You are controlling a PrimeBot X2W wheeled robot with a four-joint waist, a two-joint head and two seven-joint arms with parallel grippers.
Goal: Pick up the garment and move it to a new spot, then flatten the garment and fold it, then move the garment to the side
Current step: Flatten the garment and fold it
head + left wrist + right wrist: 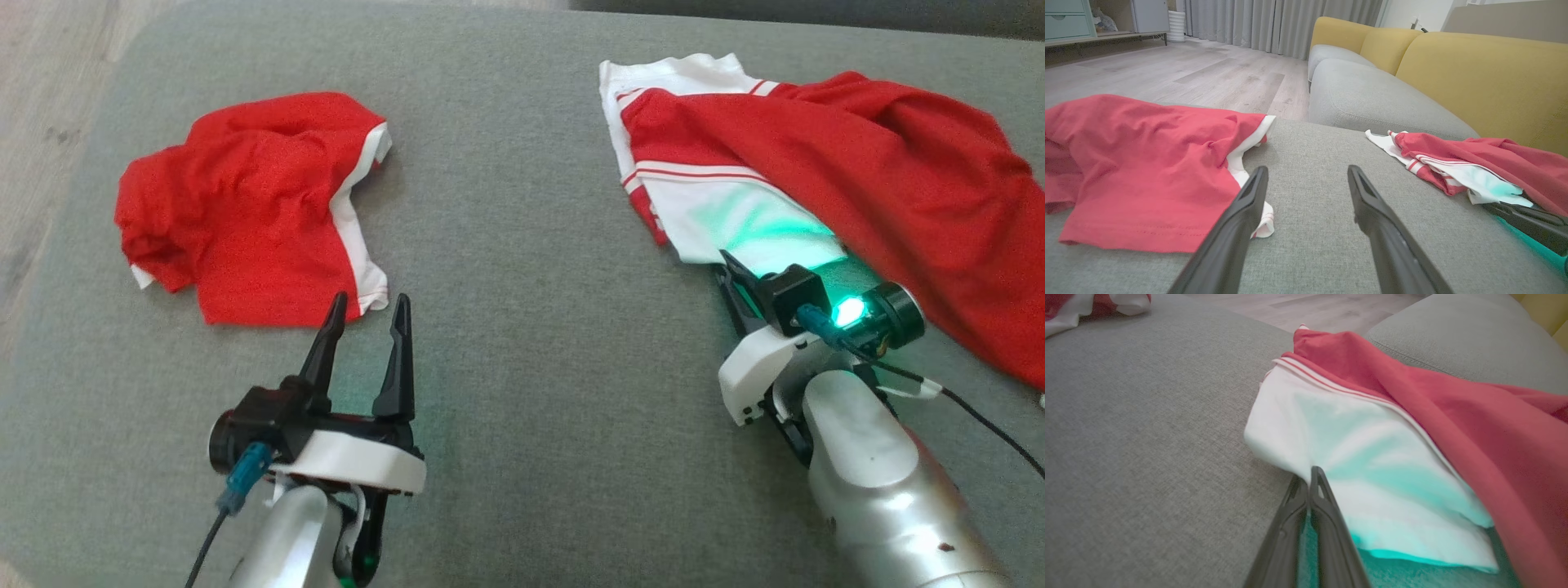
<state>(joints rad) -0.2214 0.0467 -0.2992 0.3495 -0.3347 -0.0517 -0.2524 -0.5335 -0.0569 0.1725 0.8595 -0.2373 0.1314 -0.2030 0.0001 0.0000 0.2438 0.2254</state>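
- A grey fabric cushion [522, 245] is spreading out in front of the robot as the work surface. Behind it, pale wooden floor [1208, 77] is running to grey curtains [1274, 20], and a sofa with yellow backrests [1486, 77] is standing alongside.
- The left gripper [370, 300] is hovering just over the cushion with its fingers spread wide, holding nothing.
- The right gripper [1310, 469] is pressing its fingers tightly together, tips meeting the near edge of the white panel [1363, 457]. Cloth is pinched between them.
- The red and white garment [857, 163] is lying crumpled on the cushion's right side, its red part draping over the white panel. It is stretching ahead and to the right of the right gripper, with a green glow falling on the white cloth.
- A second red garment [253, 204] with white trim is lying bunched on the left. Its near corner is sitting just beside the left gripper's fingertips.
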